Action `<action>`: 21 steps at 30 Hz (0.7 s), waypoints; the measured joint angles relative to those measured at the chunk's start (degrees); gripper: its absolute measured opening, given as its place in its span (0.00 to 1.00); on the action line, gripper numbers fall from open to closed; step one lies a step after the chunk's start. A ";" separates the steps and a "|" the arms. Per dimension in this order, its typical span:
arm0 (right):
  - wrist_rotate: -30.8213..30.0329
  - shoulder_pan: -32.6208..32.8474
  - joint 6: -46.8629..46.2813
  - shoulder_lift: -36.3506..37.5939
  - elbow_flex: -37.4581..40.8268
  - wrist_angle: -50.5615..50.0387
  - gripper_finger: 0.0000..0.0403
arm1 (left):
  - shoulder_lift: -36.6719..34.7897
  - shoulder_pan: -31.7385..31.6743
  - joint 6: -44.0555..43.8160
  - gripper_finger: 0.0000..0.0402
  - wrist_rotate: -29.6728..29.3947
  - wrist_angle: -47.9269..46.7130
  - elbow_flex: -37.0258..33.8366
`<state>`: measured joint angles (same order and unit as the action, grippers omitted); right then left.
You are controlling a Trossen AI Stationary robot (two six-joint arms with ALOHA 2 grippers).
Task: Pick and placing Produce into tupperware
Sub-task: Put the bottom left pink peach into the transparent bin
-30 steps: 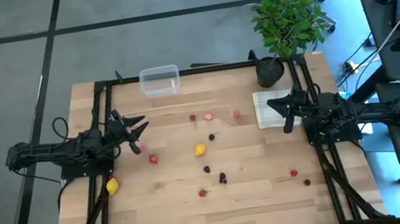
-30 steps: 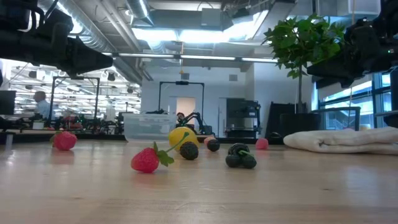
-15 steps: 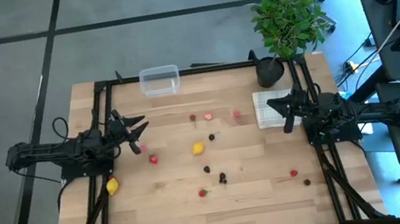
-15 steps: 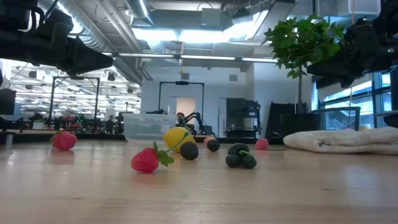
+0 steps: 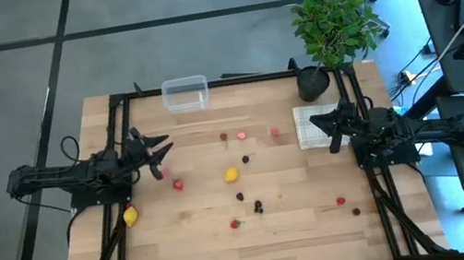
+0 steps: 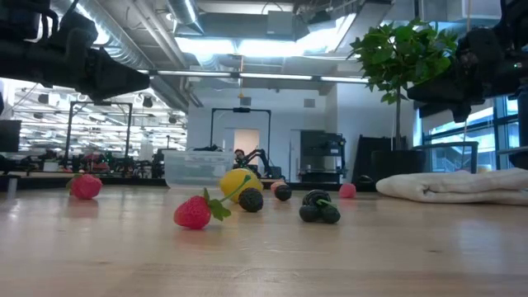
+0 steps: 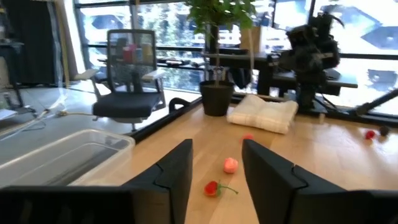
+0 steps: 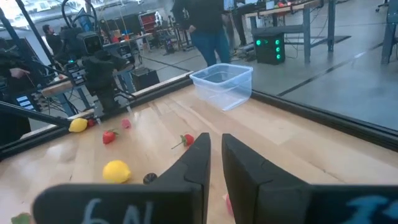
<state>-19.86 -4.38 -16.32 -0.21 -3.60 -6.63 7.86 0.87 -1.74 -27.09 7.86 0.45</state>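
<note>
None of the produce (image 5: 232,174) is in the tub (image 5: 185,93) yet; all lies loose on the bench (image 5: 195,248) beyond it. Left pincer (image 5: 163,147) gapes empty near the tub; right pincer (image 5: 317,119), narrowly parted, holds nothing, far across.

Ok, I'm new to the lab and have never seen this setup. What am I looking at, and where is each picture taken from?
It is a robot with two dark arms at a wooden table. One picture looks straight down, one looks level across the tabletop, and two come from cameras on the wrists. The left gripper and right gripper both hover open and hold nothing. Scattered on the wood are tiny toy fruits: a yellow lemon, another lemon near the left arm, strawberries, dark berries. The clear tupperware tub waits empty at the far edge. A folded white cloth and a potted plant sit at the right.
</note>
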 joint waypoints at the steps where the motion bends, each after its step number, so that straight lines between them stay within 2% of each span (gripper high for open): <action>1: 0.00 0.00 0.04 0.00 0.00 0.00 0.11 | -0.02 0.01 0.01 0.37 0.77 -0.36 0.02; 7: 0.00 0.00 0.13 0.00 0.00 0.00 0.11 | 0.00 0.01 0.35 0.54 1.21 -1.64 0.02; 10: 0.00 0.00 0.49 0.00 0.00 0.00 0.11 | 0.00 0.01 -4.78 0.59 3.20 -1.64 0.01; 16: -0.04 0.00 1.88 0.00 0.00 0.12 0.11 | 0.31 0.01 -2.82 0.58 5.75 -4.26 2.85; 21: -0.07 0.00 1.74 0.00 0.00 1.38 0.11 | 7.05 0.01 0.46 0.56 6.81 -17.23 10.62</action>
<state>-19.92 -4.38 -14.58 -0.21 -3.60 -5.25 14.90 0.89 -1.27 -20.28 -9.37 11.07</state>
